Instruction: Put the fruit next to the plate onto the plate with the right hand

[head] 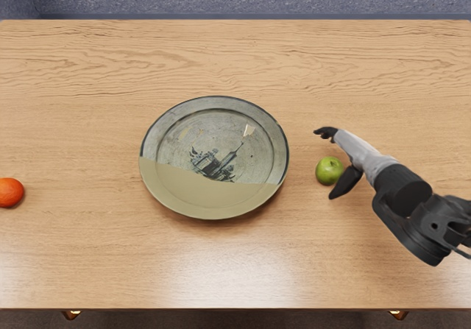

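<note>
The wooden table (235, 57) runs past both side edges of the view, with bare wood all round the plate (213, 190) at its middle. The right hand (353, 156) reaches in from the right, its fingers (324, 132) spread open either side of the green apple (329, 170). The apple sits on the table just right of the plate. An orange (9, 192) lies at the far left edge.
</note>
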Motion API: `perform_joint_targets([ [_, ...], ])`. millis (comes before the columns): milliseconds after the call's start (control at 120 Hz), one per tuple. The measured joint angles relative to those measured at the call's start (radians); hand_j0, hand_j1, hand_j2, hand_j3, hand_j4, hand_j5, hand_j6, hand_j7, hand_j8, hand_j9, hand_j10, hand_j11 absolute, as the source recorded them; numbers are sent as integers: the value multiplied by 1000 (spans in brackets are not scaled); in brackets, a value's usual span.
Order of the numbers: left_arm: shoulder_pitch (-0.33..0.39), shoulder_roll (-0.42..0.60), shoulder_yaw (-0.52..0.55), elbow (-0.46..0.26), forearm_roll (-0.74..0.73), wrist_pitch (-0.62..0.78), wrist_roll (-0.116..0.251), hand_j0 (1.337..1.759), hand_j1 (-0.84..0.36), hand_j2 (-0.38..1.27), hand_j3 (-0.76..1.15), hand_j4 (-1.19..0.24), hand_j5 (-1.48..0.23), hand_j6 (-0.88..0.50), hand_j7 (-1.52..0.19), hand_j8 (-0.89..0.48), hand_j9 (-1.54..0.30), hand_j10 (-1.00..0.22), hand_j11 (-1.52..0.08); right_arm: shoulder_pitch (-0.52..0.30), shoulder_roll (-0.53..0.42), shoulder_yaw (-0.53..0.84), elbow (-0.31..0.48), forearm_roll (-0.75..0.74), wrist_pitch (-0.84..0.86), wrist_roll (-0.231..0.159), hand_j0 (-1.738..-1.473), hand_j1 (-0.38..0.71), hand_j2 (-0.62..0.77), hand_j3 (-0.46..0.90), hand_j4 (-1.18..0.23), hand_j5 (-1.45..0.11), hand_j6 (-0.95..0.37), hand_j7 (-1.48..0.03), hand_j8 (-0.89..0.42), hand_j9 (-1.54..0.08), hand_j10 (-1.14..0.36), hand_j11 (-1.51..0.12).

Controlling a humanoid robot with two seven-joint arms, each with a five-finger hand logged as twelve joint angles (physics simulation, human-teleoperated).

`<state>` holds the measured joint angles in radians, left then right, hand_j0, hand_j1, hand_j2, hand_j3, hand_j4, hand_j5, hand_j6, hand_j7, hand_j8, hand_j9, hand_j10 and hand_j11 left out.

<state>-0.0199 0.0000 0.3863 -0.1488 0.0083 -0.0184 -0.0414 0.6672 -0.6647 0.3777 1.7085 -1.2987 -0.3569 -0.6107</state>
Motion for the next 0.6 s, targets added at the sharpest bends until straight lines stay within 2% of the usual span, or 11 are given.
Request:
perform_joint_targets([
  [233,0,0,0,0,0,0,0,1658,69,47,0,-234,-304,-234,-304,-234,-304,-234,-304,-11,2,-7,1,-43,-19,0,-1658,12,-57,0,-306,-394,-307,-394,-306,-394,-305,-394],
  [600,0,0,0,0,0,0,0,1658,69,47,0,-234,-304,-234,-304,-234,-304,-234,-304,-37,9,-25,0,-111,-46,0,-1658,97,-71,0,-376,-486,-378,-486,-377,-486,-376,-486],
])
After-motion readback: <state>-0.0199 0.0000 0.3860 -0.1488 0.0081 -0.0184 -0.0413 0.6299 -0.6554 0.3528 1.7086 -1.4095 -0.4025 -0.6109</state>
